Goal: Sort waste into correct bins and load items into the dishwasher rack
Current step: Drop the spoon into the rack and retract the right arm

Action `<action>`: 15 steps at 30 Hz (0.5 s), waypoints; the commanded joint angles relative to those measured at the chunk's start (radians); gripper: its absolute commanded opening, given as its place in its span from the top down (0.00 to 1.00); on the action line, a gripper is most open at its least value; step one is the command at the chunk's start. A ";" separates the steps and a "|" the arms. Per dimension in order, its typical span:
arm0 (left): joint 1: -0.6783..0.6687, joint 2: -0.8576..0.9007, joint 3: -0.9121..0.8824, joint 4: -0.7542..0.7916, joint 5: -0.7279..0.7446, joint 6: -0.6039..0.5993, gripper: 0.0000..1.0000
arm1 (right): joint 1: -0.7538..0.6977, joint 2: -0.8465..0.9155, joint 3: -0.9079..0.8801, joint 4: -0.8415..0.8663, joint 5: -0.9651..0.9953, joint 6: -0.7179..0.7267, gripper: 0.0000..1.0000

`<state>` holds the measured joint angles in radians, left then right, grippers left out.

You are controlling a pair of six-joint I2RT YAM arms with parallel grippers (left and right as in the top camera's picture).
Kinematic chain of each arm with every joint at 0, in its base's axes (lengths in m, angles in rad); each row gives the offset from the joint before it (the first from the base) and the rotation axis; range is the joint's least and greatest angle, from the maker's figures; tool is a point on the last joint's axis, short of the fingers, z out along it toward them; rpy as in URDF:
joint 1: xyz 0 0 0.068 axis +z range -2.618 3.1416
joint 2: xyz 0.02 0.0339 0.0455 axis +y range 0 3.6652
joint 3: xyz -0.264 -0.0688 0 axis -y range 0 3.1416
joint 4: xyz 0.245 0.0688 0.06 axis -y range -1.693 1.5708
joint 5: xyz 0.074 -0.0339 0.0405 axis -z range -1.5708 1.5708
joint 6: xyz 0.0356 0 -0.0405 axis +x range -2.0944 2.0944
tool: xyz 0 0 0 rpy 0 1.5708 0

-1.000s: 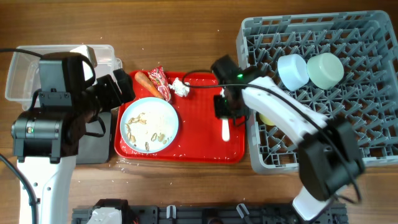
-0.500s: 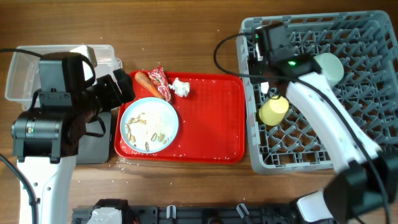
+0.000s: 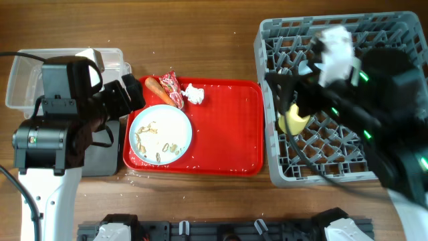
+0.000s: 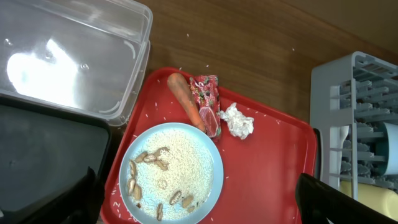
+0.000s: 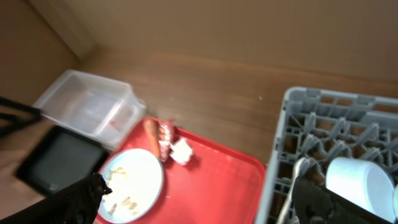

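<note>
A light-blue plate [image 4: 171, 174] with rice scraps [image 4: 180, 158] sits on the red tray [image 4: 273, 168]. Behind it lie the orange-red food piece [image 4: 185, 99], the red wrapper [image 4: 206, 102] and the white tissue [image 4: 237, 120]. My left gripper [image 4: 199, 210] hangs open above the plate, holding nothing. My right gripper [image 5: 205, 205] is open and empty, high over the grey rack [image 3: 348, 161]. The white spoon [image 5: 293, 186], a light-blue bowl [image 5: 360, 180] and the yellow cup [image 3: 292, 120] are in the rack. The raised right arm [image 3: 361, 80] hides the pale green bowl.
The clear tub [image 4: 68, 56] stands at the back left, with the black tray [image 4: 43, 155] in front of it, partly under my left arm [image 3: 60, 127]. Loose rice grains dot the red tray and the wooden table [image 3: 200, 40].
My right gripper carried the white spoon from the red tray to the rack, let it go and opened, then rose high. The left arm has not moved.
</note>
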<state>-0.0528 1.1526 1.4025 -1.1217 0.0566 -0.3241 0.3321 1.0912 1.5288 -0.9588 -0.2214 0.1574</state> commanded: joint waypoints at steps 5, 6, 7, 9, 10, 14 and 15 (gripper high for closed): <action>0.005 -0.004 0.013 0.002 -0.006 0.002 0.00 | 0.001 -0.180 -0.001 -0.159 0.238 -0.001 0.00; 0.005 -0.004 0.013 0.002 -0.006 0.002 0.00 | 0.003 -0.211 -0.006 -0.149 0.261 -0.050 0.00; 0.005 -0.004 0.013 0.002 -0.006 0.002 0.00 | 0.003 -0.241 -0.022 -0.128 0.275 -0.111 0.00; 0.005 -0.004 0.013 0.002 -0.006 0.002 0.00 | -0.027 -0.327 -0.108 -0.029 0.275 -0.212 0.00; 0.005 -0.004 0.013 0.002 -0.006 0.002 0.00 | -0.053 -0.369 -0.167 0.018 0.273 -0.218 0.00; 0.005 -0.004 0.013 0.002 -0.006 0.002 0.00 | -0.191 -0.592 -0.556 0.213 0.185 -0.173 0.00; 0.005 -0.004 0.013 0.002 -0.006 0.002 0.00 | -0.214 -0.639 -0.646 0.262 0.154 -0.173 0.00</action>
<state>-0.0528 1.1526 1.4029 -1.1217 0.0563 -0.3241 0.1867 0.5724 1.1141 -0.7700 0.0086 -0.0063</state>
